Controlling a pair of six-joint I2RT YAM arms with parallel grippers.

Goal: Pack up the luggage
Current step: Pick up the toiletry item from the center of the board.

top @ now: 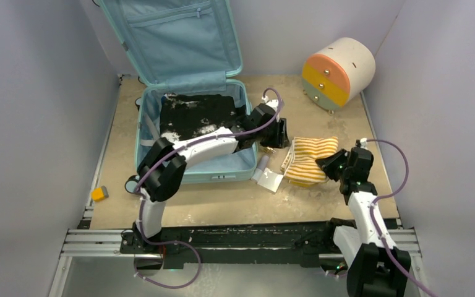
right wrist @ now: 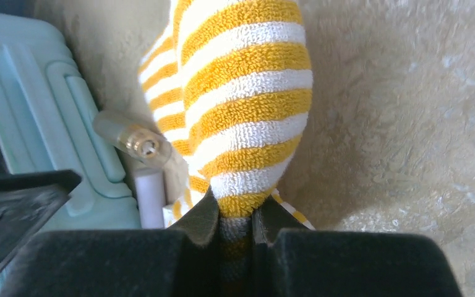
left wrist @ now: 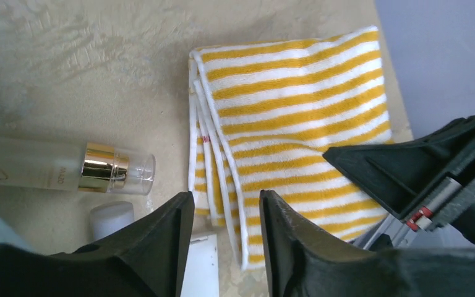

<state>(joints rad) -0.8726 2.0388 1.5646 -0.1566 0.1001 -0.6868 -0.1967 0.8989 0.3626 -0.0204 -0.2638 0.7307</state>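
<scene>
Right wrist view: R gripper (right wrist: 235,213) clamped on striped towel (right wrist: 247,93). Step in hand = towel pick-up for transfer to the luggage (top: 173,49).

Detail, near to far: R fingers are closed tight on the near folded edge of the towel, w/ cloth pinched btwn the pads. The rest of the towel lies on the table (top: 222,201). L gripper (left wrist: 226,204) hovers over the towel's L edge, jaws part-open w/ nothing btwn them, beside a clear bottle (left wrist: 68,167) lying flat. The luggage sits open at far L of the table, lid upright, dark garment (top: 198,114) in the base. Next move, as judged: lift the towel clear, carry it L over the case wall, and avoid the bottle and L arm. A single-edge grip may let the folds drop open, so L-side support is advisable.
</scene>
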